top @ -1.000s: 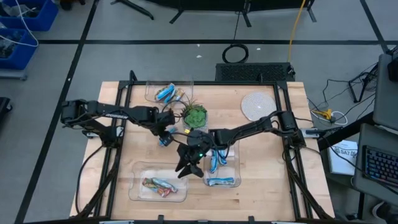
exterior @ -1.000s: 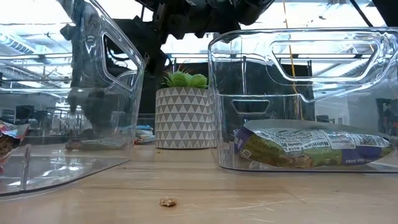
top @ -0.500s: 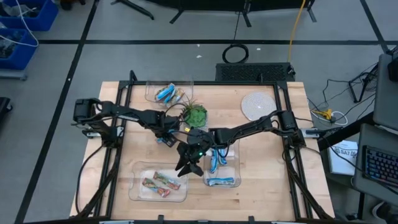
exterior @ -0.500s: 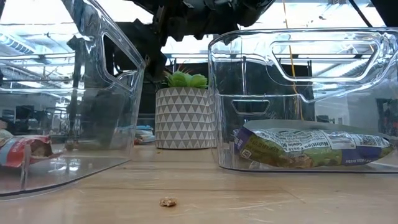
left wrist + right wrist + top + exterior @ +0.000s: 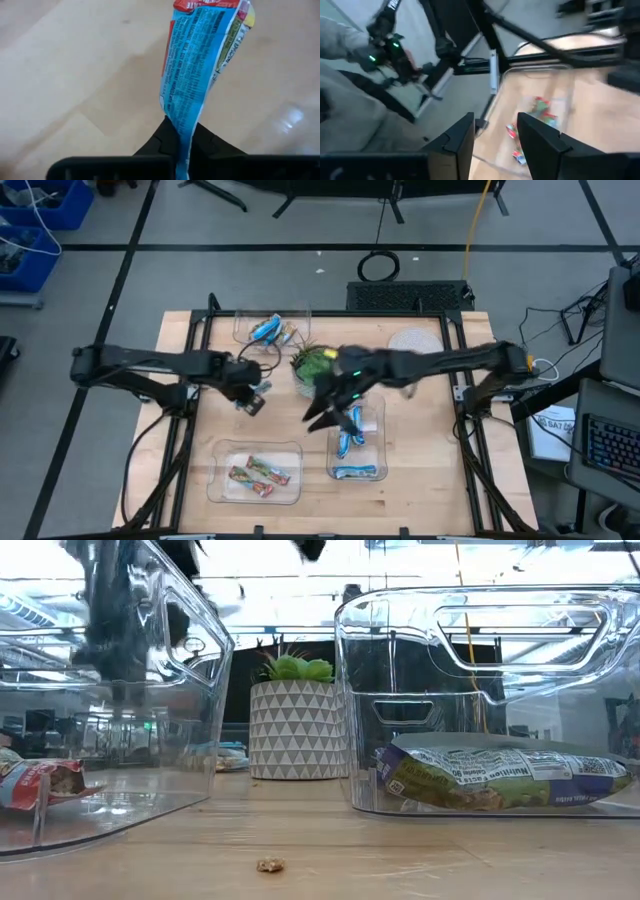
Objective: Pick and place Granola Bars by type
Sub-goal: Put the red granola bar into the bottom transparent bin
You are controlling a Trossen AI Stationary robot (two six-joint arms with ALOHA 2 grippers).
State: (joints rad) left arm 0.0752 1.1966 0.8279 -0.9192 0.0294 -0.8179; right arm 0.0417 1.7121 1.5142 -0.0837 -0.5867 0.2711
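My left gripper [image 5: 249,400] stands left of the potted plant [image 5: 313,363], shut on a blue-wrapped granola bar [image 5: 200,65]. My right gripper [image 5: 320,416] hangs open and raised between the plant and the near bins, with nothing between its fingers [image 5: 495,132]. Two multicoloured bars [image 5: 258,474] lie flat in the near left clear bin [image 5: 222,480]; one shows in the low view [image 5: 40,783]. Blue bars [image 5: 352,442] lie in the near right bin [image 5: 382,420]. More bars [image 5: 268,330] lie in the far bin [image 5: 240,325]. My left gripper pinches the blue bar's flat wrapper end [image 5: 181,137] between its two fingers. The rest of the bar reaches out beyond the fingertips, in line with them, over the bare table top. Whether its far end touches the table, I cannot tell.
A white disc [image 5: 410,348] lies at the far right of the table. The plant's patterned pot [image 5: 298,728] stands between the two near bins in the low view. A small crumb [image 5: 268,865] lies near the front edge. Bare wood shows at the table's right side [image 5: 430,440].
My right gripper has risen and gone from over the near left bin toward the plant and the far edge. A multicoloured bar has come to rest on the near left bin's floor. My left gripper has drawn a little toward the table's left edge.
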